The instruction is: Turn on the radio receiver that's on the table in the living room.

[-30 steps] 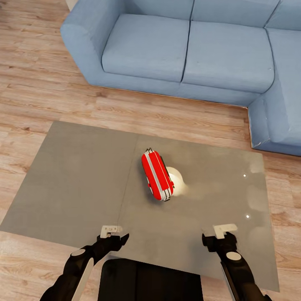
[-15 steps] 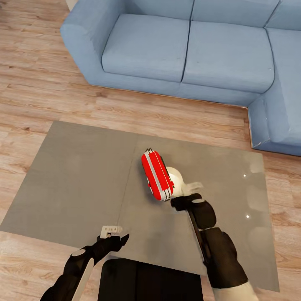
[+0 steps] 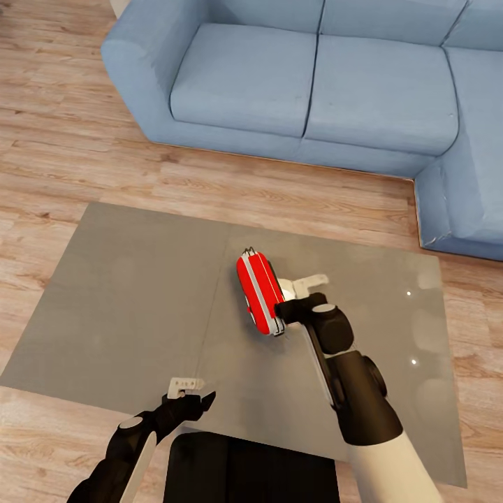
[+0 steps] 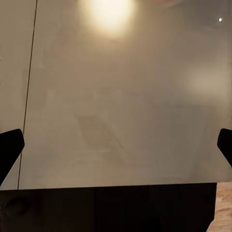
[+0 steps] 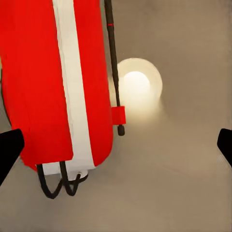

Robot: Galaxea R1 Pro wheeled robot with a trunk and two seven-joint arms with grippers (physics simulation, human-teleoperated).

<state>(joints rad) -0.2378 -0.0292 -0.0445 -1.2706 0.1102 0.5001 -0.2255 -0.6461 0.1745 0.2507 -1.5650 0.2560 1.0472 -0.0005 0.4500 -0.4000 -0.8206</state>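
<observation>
The red radio receiver (image 3: 260, 293) with a white stripe lies near the middle of the glossy grey table (image 3: 126, 293), just right of the top's seam. Its thin black antenna (image 5: 112, 63) runs along its side in the right wrist view, where the radio receiver (image 5: 53, 82) looks large and close. My right gripper (image 3: 297, 297) hovers at the radio's right side near its closer end, open, with its fingers (image 5: 9, 147) spread wide. I cannot tell if it touches the radio. My left gripper (image 3: 192, 391) hangs open over the table's front edge, holding nothing.
A big blue L-shaped sofa (image 3: 314, 77) wraps around the far and right sides of the table. Light wood plank floor (image 3: 63, 140) lies between them. A bright lamp reflection (image 5: 137, 87) glows on the tabletop beside the radio.
My right arm has reached forward and left from the table's front edge to the radio's right side. The left arm and the radio have not moved.
</observation>
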